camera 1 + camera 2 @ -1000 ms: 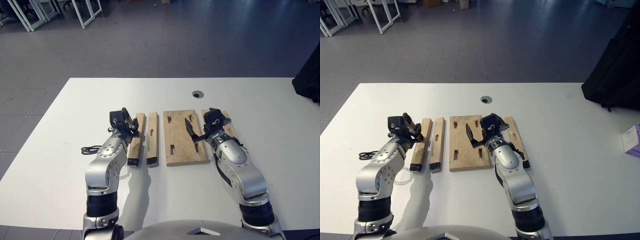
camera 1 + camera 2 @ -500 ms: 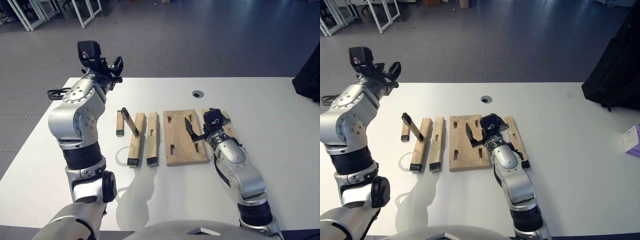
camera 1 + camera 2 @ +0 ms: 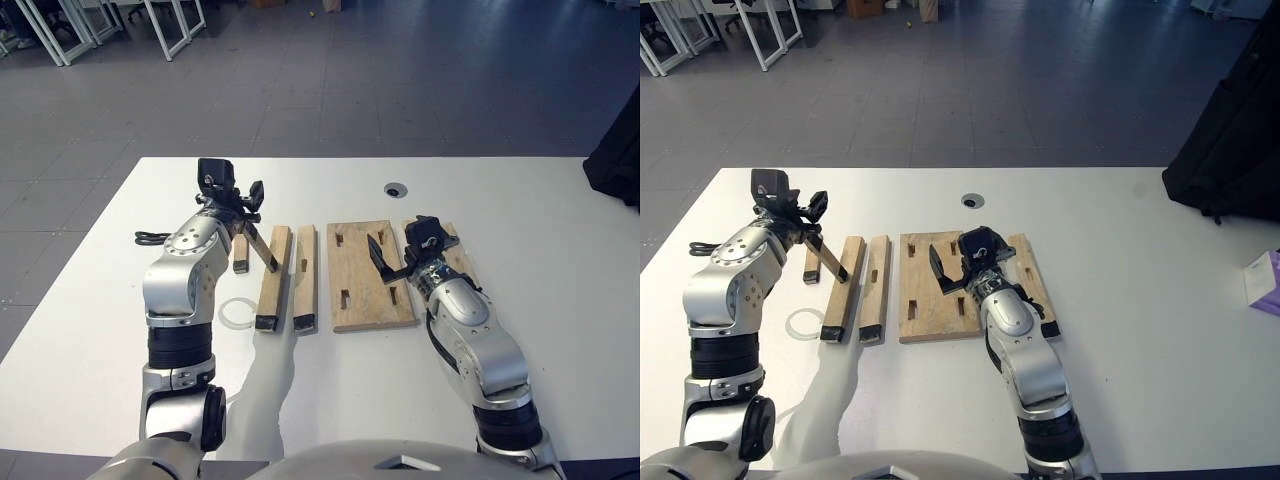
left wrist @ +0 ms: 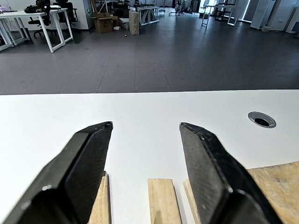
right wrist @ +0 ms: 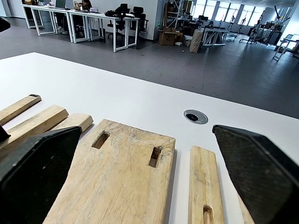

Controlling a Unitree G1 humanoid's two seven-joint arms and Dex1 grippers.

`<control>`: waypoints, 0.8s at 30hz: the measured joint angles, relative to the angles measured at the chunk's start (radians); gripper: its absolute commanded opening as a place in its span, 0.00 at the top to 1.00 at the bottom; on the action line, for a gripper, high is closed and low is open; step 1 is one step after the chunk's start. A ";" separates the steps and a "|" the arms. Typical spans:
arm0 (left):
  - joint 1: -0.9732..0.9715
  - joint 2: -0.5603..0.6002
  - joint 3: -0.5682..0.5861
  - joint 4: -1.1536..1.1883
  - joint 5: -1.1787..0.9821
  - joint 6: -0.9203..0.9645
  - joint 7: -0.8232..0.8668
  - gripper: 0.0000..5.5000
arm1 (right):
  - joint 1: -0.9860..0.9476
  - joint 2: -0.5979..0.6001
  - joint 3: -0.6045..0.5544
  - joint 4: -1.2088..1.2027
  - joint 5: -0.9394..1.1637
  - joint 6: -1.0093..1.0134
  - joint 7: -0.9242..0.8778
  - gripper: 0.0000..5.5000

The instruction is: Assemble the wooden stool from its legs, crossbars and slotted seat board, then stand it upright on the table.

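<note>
Standing by the surface (image 3: 540, 230), I see the slotted seat board (image 3: 370, 275) lying flat, with nothing joined to it yet. Just left of the board lies the inner leg (image 3: 304, 277), and beside that the outer leg (image 3: 272, 278). Farther left is a short crossbar (image 3: 240, 252). A dark-tipped stick (image 3: 262, 247) slants between the crossbar and the outer leg; whether it leans on the leg or merely crosses it I cannot tell. Another leg (image 3: 457, 252) lies just right of the board, partly under the right arm. The right tool (image 5: 145, 128) hangs low over the board, fingers spread wide and empty. The left tool (image 4: 145, 126) sits past the far ends of the pieces left of the board, also spread and empty. The pieces look like stiff, dry, fairly light wood, unlikely to bend or slip. I'd pinch a leg across its narrow sides near mid-length, clear of its slot. The board seems too wide to span, so an edge grip suits it.
</note>
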 measured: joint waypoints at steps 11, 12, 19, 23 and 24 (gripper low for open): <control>0.265 -0.013 0.093 -0.654 -0.152 0.301 0.044 0.34 | 0.105 -0.001 0.004 -0.089 -0.008 0.015 -0.031 0.06; 0.354 -0.013 0.084 -0.710 -0.157 0.308 0.037 0.30 | 0.117 -0.001 0.005 -0.097 -0.008 0.020 -0.032 0.06; 0.730 -0.045 -0.072 -0.739 -0.153 0.325 0.023 0.25 | 0.135 -0.005 0.011 -0.115 -0.017 0.043 -0.032 0.06; 0.785 -0.085 -0.084 -0.680 -0.103 0.341 0.075 0.25 | 0.110 -0.022 -0.001 -0.114 -0.016 0.044 -0.015 0.06; 0.797 -0.089 -0.092 -0.667 -0.089 0.344 0.087 0.25 | 0.108 -0.023 -0.001 -0.114 -0.015 0.046 -0.010 0.06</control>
